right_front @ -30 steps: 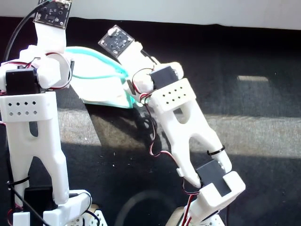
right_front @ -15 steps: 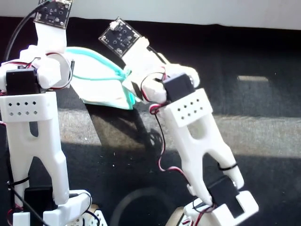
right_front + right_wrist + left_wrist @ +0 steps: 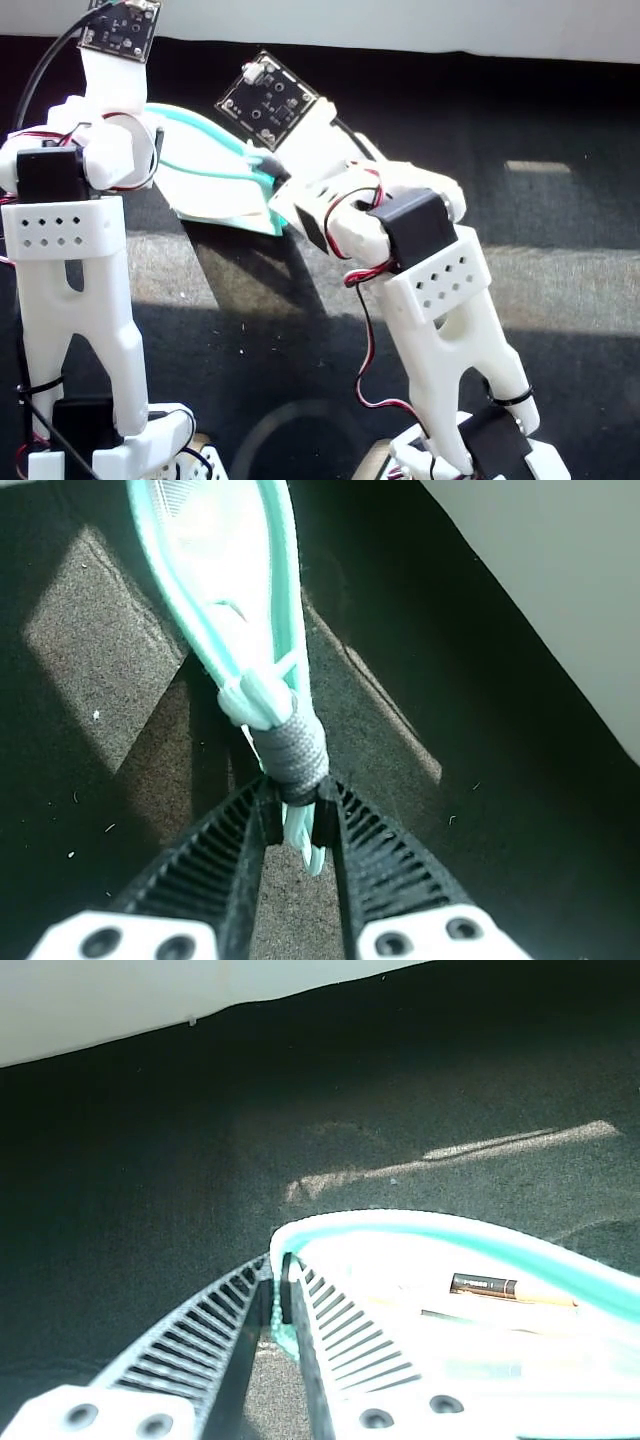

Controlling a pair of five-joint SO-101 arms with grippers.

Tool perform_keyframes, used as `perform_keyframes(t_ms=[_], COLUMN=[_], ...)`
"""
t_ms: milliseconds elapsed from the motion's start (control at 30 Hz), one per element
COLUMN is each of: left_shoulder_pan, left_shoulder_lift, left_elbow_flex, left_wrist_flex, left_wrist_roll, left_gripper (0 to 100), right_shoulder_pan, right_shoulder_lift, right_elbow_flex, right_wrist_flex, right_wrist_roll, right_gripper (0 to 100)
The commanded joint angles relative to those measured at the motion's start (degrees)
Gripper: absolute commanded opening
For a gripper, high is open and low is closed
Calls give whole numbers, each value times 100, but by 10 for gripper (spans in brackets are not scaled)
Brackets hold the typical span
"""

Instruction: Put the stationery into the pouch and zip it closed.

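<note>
The dark tabletop [image 3: 560, 230] carries the pouch [image 3: 210, 185], which lies between the two arms at the far side, partly raised off the surface at its ends. The step in hand is judged to be the zip closure: loading appears complete, and the teal rim stands open. The left hand [image 3: 282, 1300] is pressed together on the rim at one end of the pouch and serves as the anchor. The right hand [image 3: 296, 805] pinches the grey zip pull [image 3: 290, 750] at the opposite end, where the two rims converge. The next move calls for drawing the pull along the rim toward the anchored end, with the left hand's grip firm so that the fabric stays taut and the slider does not bind. The high view gives the layout of arms and pouch but hides both grips behind the arm bodies. The wrist views supply them, and the left wrist view also shows a dark pen [image 3: 495, 1285] lying inside the pouch.
</note>
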Motion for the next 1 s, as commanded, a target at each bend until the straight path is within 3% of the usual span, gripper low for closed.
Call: perform_keyframes(t_ms=[0,167,400,467,633,967], left_shoulder_pan=[31,13,22,13,13,13], left_shoulder_lift=[4,-31,-40,-40,-40,-31], left_elbow_flex=[-4,259,444,444,462,470], left_wrist_flex=[70,70,26,26,18,18], left_wrist_roll=[9,9,9,9,0,0], left_gripper=[14,13,13,13,13,13], right_shoulder_pan=[-409,-954,-769,-734,-620,-620], right_shoulder_lift=[-171,-171,-127,-136,-101,-84], right_elbow_flex=[-31,295,1534,1490,1121,1068], right_wrist_flex=[119,-242,-1305,-1305,-1305,-1640], right_wrist_roll=[26,18,-53,-440,-1415,-2101], right_gripper=[5,5,10,34,201,172])
